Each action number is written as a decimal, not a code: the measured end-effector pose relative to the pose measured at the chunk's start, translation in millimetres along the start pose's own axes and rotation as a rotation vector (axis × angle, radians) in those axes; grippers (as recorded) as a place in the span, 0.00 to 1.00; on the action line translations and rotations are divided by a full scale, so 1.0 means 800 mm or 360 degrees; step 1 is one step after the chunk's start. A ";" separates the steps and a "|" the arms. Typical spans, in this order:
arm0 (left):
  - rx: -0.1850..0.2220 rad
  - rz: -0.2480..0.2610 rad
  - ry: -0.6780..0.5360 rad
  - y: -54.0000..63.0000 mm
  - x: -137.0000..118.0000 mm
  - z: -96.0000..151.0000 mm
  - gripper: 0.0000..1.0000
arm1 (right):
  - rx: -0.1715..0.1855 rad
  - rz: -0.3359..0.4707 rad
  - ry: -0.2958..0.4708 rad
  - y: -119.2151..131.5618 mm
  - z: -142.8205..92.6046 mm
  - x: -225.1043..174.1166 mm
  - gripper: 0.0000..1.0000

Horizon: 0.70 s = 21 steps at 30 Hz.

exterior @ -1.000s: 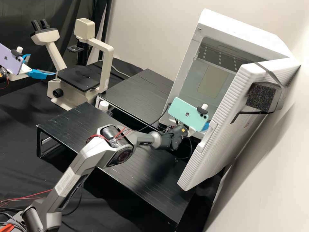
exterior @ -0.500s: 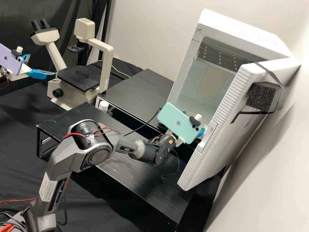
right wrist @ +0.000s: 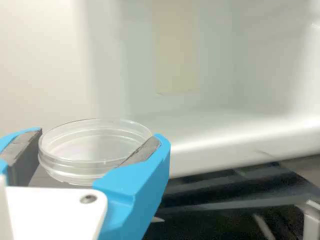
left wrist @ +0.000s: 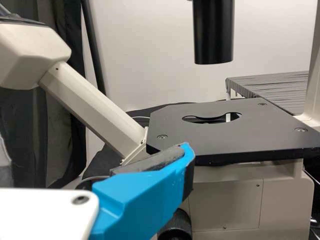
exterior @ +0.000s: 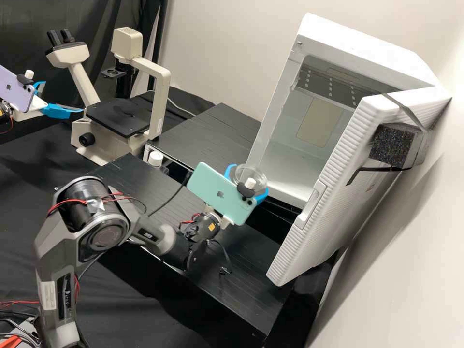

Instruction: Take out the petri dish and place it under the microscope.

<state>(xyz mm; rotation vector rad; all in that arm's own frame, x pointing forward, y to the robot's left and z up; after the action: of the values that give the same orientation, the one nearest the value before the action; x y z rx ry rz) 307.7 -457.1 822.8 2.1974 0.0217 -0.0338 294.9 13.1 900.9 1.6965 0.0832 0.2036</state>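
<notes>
R claw (right wrist: 99, 138) is closed on the petri dish (right wrist: 82, 163), its two blue fingers bearing on opposite sides of the rim w/ grey pads (right wrist: 145, 151); dish looks approx. level, held just outside the open white cabinet (exterior: 377, 41), above the black shelf (exterior: 251, 256). L claw (exterior: 64, 96) is spread w/ nothing in it, beside the microscope (exterior: 161, 96). Dish is clear, round & shallow; prob. v. light & stiff, thin-walled, glass or plastic, can't tell which. Either way, treat as fragile: too hard a squeeze could crack or flex the wall, too soft & the smooth side may slip or swivel betw. the pads. Can't tell if a lid is on; if so, upper & lower parts could slide apart, so best hold is low on the side wall, across the full width, both pads at the same height. Step in hand, as I judge it: carrying dish from cabinet to microscope, abt. halfway thru the task. Next move calls for a slow, flat swing, no tilt in case there's anything inside, then lowering onto the stage (left wrist: 200, 142) so it sits over the cut-out (left wrist: 205, 120), under the black tube (left wrist: 213, 35). Risks: rim knocking that tube, or dish landing off-centre. If L claw takes over, it should grip free wall betw. R claw's fingers, & R claw should let go only once L's hold is firm.
</notes>
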 end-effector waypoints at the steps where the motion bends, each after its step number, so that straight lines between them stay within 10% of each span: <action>1: 0.0000 0.0000 0.0000 0.000 0.000 0.000 1.00 | -0.0008 -0.0022 0.0045 -0.007 -0.009 -0.001 0.00; 12: 0.0000 0.0000 0.0000 0.000 0.000 0.000 1.00 | -0.0057 -0.0299 0.0452 -0.076 -0.103 -0.009 0.00; 21: 0.0000 0.0000 0.0000 0.000 0.000 0.000 1.00 | -0.0119 -0.0442 0.0529 -0.122 -0.159 0.000 0.00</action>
<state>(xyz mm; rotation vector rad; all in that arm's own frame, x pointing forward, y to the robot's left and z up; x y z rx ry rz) 307.7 -457.1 822.8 2.1974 0.0217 -0.0338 277.8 150.4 820.2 1.5442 0.5485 0.2749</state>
